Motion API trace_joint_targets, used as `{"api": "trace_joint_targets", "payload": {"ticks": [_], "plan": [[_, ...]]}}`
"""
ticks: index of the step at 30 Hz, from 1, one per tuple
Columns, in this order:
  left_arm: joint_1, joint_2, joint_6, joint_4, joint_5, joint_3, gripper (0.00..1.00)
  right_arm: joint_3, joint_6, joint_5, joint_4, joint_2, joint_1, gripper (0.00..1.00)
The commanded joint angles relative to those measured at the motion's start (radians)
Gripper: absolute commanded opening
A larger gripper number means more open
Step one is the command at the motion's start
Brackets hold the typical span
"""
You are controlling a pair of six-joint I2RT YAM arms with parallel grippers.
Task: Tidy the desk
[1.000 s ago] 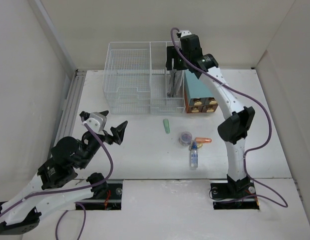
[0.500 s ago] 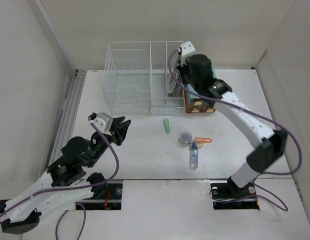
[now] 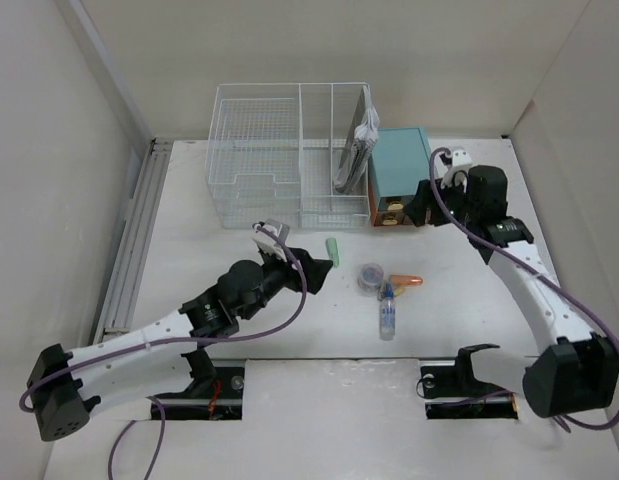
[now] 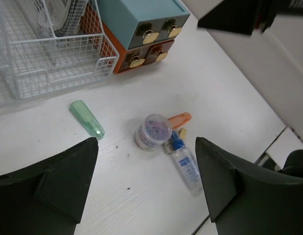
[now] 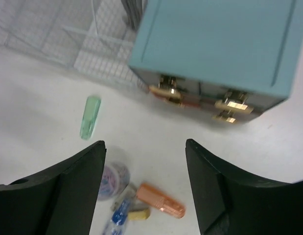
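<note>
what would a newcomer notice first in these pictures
A white wire rack and a teal drawer box stand side by side at the far edge of the desk. Mid-desk lies a small clutter: green tube, round jar, orange stick, blue-capped bottle. The left gripper hovers open by the tube, the right gripper open by the box.

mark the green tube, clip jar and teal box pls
green tube (image 4: 86,118), left wrist view, mid-body
clip jar (image 4: 154,129), left wrist view, lid
teal box (image 3: 399,163), top view, top face

robot lab cell: plain white panel walls, two bolted arms
</note>
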State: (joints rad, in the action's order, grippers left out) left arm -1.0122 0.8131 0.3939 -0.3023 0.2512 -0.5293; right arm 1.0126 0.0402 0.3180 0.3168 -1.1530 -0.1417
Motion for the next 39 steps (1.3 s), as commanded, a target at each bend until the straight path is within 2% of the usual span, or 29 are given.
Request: {"api": "trace_joint_targets", "payload": {"ticks": [1,3,10,20,26,30,38,39], "plan": [[0.007,0.03,0.12,-0.202,0.025,0.026,0.78,-0.058,0.137,0.185,-0.082,-0.043,0.036,0.71],[0.007,0.044,0.149,-0.225,0.066,0.048,0.78,-0.078,0.179,0.223,-0.119,-0.103,0.048,0.67],[0.007,0.101,0.218,-0.316,0.097,0.141,0.78,-0.005,0.237,0.268,-0.215,-0.333,0.057,0.64],[0.007,0.133,0.227,-0.343,0.088,0.16,0.78,0.047,0.354,0.214,-0.341,-0.435,0.037,0.69],[0.007,0.175,0.227,-0.363,0.097,0.16,0.78,0.038,0.389,0.11,-0.383,-0.444,-0.002,0.69],[0.007,0.175,0.227,-0.373,0.086,0.169,0.78,0.038,0.389,0.073,-0.392,-0.465,-0.013,0.64],[0.007,0.17,0.218,-0.396,0.077,0.187,0.78,0.006,0.368,0.029,-0.401,-0.447,-0.013,0.4],[0.007,0.179,0.206,-0.408,0.066,0.187,0.78,0.006,0.368,0.029,-0.401,-0.447,-0.013,0.4]]}}
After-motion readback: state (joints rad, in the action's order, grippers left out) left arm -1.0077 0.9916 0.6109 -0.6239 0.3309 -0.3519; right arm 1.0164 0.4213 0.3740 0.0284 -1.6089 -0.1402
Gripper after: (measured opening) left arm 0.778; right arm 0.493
